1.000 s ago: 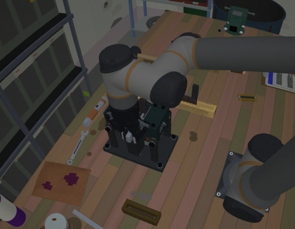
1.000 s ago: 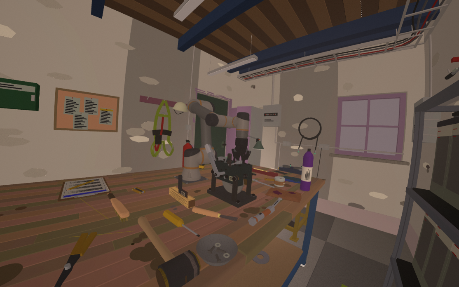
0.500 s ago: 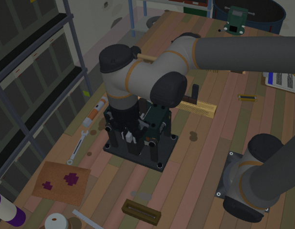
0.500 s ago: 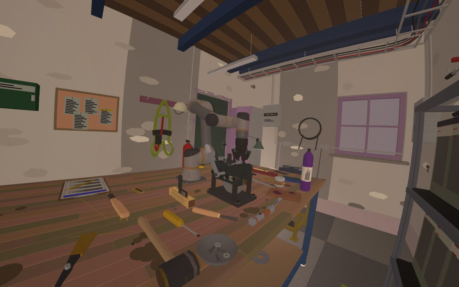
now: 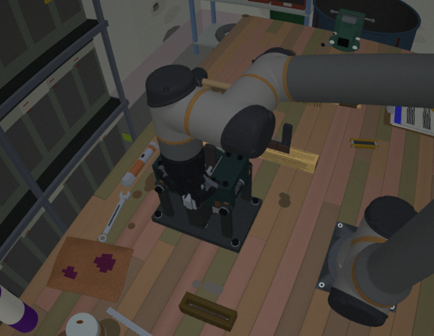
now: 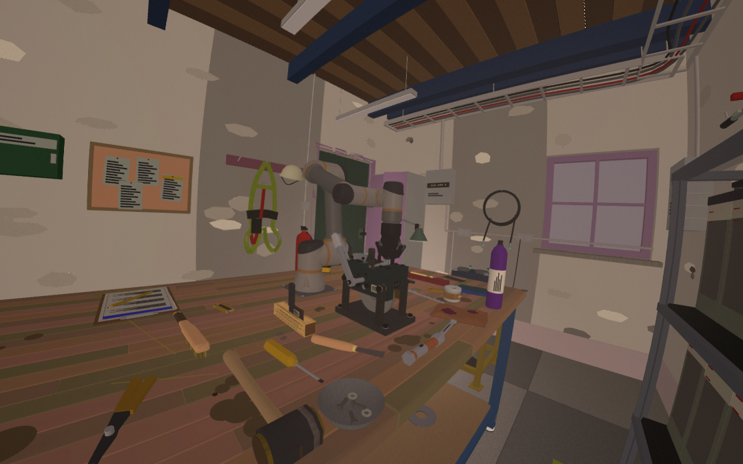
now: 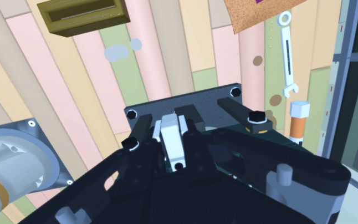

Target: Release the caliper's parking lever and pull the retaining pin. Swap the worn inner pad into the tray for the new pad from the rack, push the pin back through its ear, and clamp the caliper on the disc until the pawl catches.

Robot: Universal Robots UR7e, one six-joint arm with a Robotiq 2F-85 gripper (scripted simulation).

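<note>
My gripper (image 5: 189, 197) (image 7: 172, 139) points straight down into the near side of the dark green caliper (image 5: 224, 177) (image 6: 377, 280). The caliper sits on a black bolted base plate (image 5: 209, 224) (image 7: 186, 104). A white lever (image 7: 172, 139) (image 5: 188, 201) stands upright between my fingers. The olive tray (image 5: 207, 311) (image 7: 84, 15) lies on the bench in front of the fixture. The tan pad rack (image 5: 293, 159) (image 6: 293, 317) lies behind it with a dark pad (image 5: 282, 139) standing on it. The disc and retaining pin are hidden by my arm. My gripper is closed on the white lever.
Behind the fixture the bench carries a green vise (image 5: 345, 32) and a clipboard (image 5: 416, 117). A wrench (image 5: 113, 217), an orange-and-white tube (image 5: 139, 164) and a cork mat (image 5: 90, 268) lie to the left. A metal shelf (image 5: 46, 108) lines the left edge. The robot base (image 5: 361, 260) stands to the right.
</note>
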